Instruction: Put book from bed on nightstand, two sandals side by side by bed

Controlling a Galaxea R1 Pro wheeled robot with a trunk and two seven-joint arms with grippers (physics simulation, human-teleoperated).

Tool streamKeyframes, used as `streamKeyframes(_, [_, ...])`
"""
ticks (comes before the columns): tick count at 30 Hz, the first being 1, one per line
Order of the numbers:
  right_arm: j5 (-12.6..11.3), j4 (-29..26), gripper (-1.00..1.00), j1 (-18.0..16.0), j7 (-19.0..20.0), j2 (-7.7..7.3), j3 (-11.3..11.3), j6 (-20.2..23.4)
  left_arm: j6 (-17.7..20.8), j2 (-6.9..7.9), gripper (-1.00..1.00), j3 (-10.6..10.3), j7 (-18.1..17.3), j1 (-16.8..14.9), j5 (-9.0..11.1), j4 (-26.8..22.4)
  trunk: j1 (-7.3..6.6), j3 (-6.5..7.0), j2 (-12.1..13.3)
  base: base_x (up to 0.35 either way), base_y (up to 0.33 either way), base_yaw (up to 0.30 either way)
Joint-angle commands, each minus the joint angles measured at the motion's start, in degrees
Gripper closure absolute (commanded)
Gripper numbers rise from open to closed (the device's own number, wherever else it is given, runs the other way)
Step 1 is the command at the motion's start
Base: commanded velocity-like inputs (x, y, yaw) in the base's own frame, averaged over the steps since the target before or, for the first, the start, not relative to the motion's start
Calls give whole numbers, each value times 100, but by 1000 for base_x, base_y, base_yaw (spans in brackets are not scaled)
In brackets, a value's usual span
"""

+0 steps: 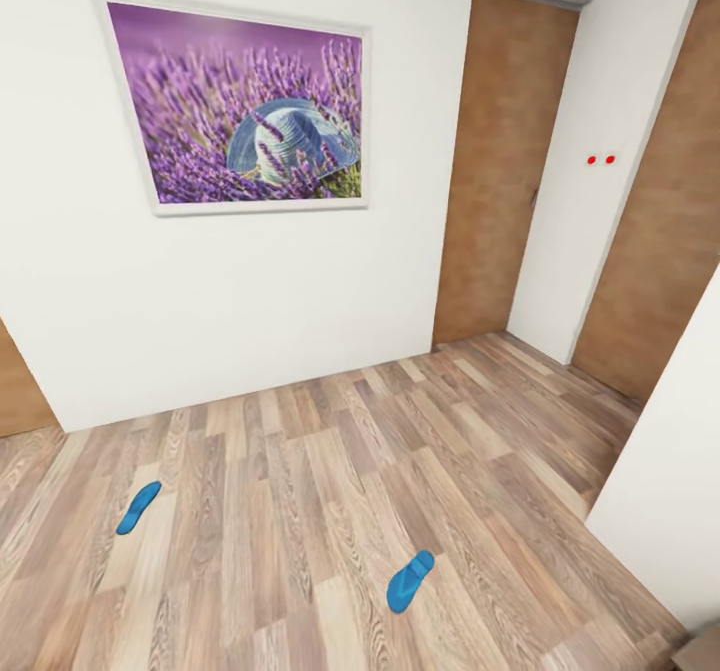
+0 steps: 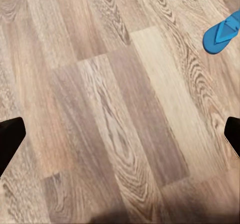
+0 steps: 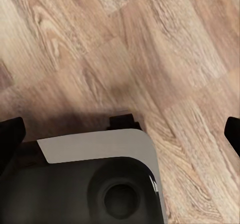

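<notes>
Lying well apart on the plank floor [image 1: 300,471]: two blue sandals [image 1: 138,507] [image 1: 410,580]; both grippers [image 2: 120,134] [image 3: 120,131] hang with fingers spread wide.

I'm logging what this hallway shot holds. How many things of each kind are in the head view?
Blue sandals: 2, one lying left, the other right, far apart on the wood floor
Framed lavender pictures: 1
Brown doors: 2
Total: 5
</notes>
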Motion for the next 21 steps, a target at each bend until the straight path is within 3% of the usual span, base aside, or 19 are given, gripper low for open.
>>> streamKeyframes(1, [-4,0,-100,-2,1,1,-8,-16,-16,-1,-100,3,-2,-2,0,1,3,-5,-2,331,0,-106])
streamKeyframes(8, [-4,0,-100,-2,1,1,-12,-16,-16,-1,-100,3,-6,-2,2,1,3,-5,-2,198,0,-208])
streamKeyframes(21, [-4,0,-100,-2,1,1,-14,-16,-23,-1,-100,3,-4,-2,-4,1,3,-5,-2,15,0,-273])
